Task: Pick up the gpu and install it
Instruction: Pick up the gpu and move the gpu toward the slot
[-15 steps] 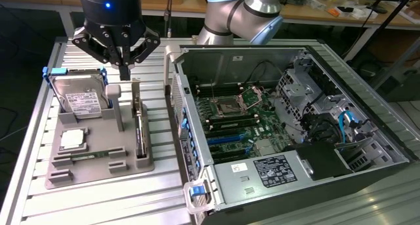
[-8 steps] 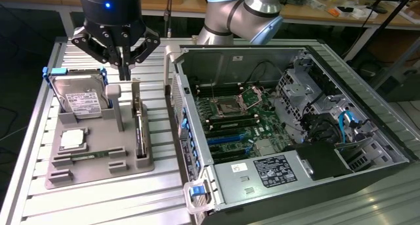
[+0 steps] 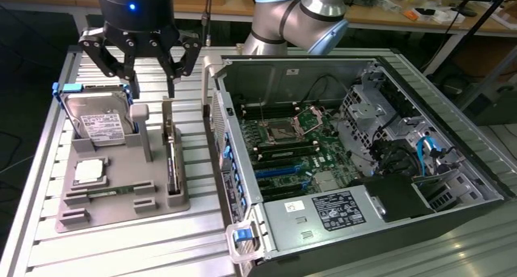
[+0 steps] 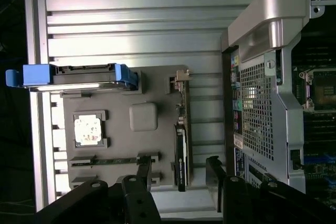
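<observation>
Over the table [image 3: 121, 253] we hold the gripper [image 3: 152, 83] spread; the gpu [image 3: 171, 162] stands below, lengthwise between its fingers [image 4: 212, 177].

Exterior view: high, oblique, mid-range; looks down on table [image 3: 121, 253], tray [image 3: 113, 207] on the exterior view's left, case [image 3: 473, 180] on its right.
Wrist view: close overhead, straight down past gripper [image 4: 178, 163] onto tray.
Shared: tray, gpu [image 3: 171, 162], case edge.

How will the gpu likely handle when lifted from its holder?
The gpu stands on edge in the gray holder, thin and flat: probably stiff and light. Held off-centre, it may tilt. Its dark circuit board looks fragile under a hard pinch.
</observation>
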Controlling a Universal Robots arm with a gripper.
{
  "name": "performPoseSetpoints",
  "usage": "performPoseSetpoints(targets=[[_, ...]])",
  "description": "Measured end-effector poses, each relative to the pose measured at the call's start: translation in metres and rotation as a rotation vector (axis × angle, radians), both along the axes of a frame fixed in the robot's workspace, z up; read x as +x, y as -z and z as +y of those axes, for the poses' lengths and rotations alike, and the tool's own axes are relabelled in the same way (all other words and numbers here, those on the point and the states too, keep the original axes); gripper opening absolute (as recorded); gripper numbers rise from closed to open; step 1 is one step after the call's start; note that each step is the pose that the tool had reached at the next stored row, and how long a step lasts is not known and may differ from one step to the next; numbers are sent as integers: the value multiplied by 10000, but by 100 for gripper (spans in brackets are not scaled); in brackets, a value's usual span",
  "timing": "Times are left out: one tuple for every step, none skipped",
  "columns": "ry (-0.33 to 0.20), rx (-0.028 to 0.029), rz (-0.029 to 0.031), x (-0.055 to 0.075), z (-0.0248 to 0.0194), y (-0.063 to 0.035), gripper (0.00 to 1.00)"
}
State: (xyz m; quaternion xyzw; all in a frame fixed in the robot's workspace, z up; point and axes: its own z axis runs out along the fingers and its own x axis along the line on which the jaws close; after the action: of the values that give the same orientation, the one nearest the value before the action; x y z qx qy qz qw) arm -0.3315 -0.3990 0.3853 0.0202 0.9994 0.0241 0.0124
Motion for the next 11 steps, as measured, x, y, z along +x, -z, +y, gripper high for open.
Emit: performPoseSetpoints(targets=[[1,2,-1,-1,-9,21,54],[1,1,0,-1,-24,46,54],[1,0,0,-1,-36,68,54],[0,0,0,-1,-43,86,54],[0,1,-1,-1,-53,117,54],[1,0,0,-1,-70,162,54],[4,3,-1,2,-81,183,54],[7,9,-1,6,-92,203,54],[10,14,-1,13,-108,227,54],[13,18,-1,21,-119,246,54],[16,21,0,35,-132,271,54]])
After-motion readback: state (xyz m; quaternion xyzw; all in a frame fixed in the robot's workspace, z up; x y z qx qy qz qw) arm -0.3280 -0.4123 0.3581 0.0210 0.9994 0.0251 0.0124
